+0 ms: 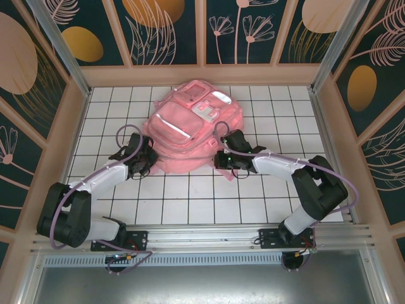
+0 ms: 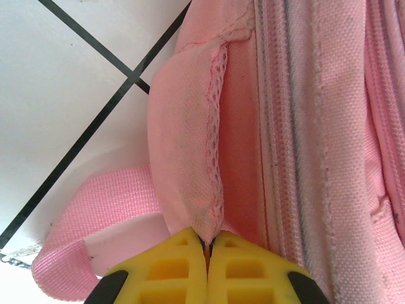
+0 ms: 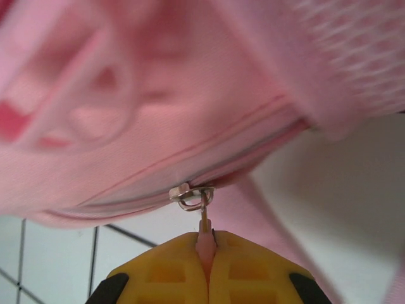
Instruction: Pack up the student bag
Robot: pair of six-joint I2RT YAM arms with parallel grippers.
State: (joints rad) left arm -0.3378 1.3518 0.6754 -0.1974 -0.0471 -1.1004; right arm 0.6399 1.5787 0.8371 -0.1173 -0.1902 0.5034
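Student bag [image 1: 190,126], apparently at zipping stage
Left end effector [image 2: 207,244] pinches its fabric; right end effector [image 3: 205,244] pinches zipper pull [image 3: 204,225]; closing seemingly left to do

student bag [image 1: 190,145]: showing pink, pale stripe
table [image 1: 190,202]: showing white, black grid
walls [image 1: 171,38]: showing dark teal, floral print

White gridded table [image 1: 190,202], floral wall panels [image 1: 164,31]; metal rail [image 1: 209,237]
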